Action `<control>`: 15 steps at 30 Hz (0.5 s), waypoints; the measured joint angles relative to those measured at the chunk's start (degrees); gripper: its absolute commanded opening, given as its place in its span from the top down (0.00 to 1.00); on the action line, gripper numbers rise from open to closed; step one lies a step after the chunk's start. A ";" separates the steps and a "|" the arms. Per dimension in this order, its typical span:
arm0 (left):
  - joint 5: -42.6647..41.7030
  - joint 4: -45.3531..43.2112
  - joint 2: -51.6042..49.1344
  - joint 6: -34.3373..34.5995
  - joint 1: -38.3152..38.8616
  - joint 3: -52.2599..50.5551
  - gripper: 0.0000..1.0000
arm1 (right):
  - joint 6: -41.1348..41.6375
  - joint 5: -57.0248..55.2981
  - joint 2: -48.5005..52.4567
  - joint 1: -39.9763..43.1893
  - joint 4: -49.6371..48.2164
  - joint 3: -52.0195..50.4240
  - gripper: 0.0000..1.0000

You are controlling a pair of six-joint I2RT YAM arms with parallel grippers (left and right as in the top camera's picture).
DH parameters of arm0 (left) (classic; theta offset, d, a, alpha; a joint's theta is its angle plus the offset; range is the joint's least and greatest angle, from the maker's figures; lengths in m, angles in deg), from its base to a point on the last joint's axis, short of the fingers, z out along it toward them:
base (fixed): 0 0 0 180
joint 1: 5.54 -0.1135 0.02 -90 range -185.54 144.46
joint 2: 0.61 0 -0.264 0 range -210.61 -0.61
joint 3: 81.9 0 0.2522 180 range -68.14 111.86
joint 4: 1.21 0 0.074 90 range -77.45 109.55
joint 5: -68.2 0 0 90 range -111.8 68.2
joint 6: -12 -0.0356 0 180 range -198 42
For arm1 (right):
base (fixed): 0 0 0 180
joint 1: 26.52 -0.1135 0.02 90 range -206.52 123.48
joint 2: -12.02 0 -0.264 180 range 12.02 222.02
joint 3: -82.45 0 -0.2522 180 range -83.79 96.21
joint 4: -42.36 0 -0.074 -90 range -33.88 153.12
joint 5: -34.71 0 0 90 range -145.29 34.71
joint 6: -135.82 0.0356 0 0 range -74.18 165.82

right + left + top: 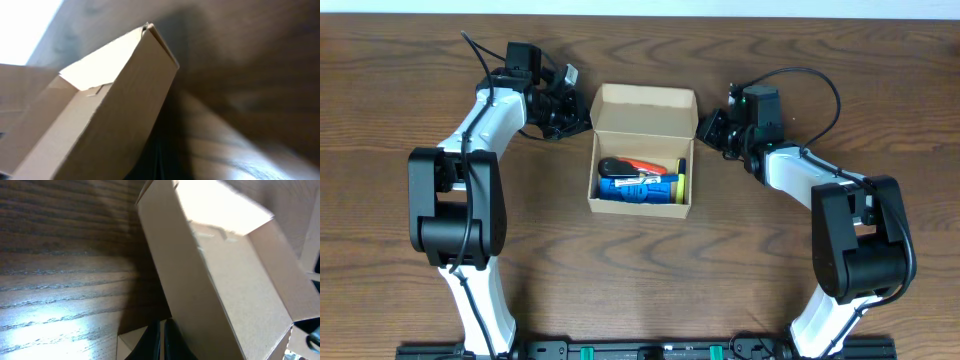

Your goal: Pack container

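The container [645, 110], a brown cardboard box, sits at the table's middle with its flap lid standing open at the far side. Inside lie a blue item [638, 188], a red-orange one [645, 165], a black one [615, 166] and a yellow one [681, 186]. My left gripper [574, 118] is at the lid's left end, fingers shut together [162, 340] beside the box wall [225, 280] over a small cardboard flap. My right gripper [708, 128] is at the lid's right end, its fingers [160, 167] dark and together beside the box [100, 115].
The dark wooden table [420, 60] surrounds the box. Black cables [820, 85] loop behind each wrist. The arm bases [455, 215] stand at the near left and near right.
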 measured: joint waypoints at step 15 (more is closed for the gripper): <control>-0.70 -0.17 0.00 0.15 0.00 0.00 0.94 | 4.33 -0.28 4.17 -0.04 -1.62 -0.11 0.99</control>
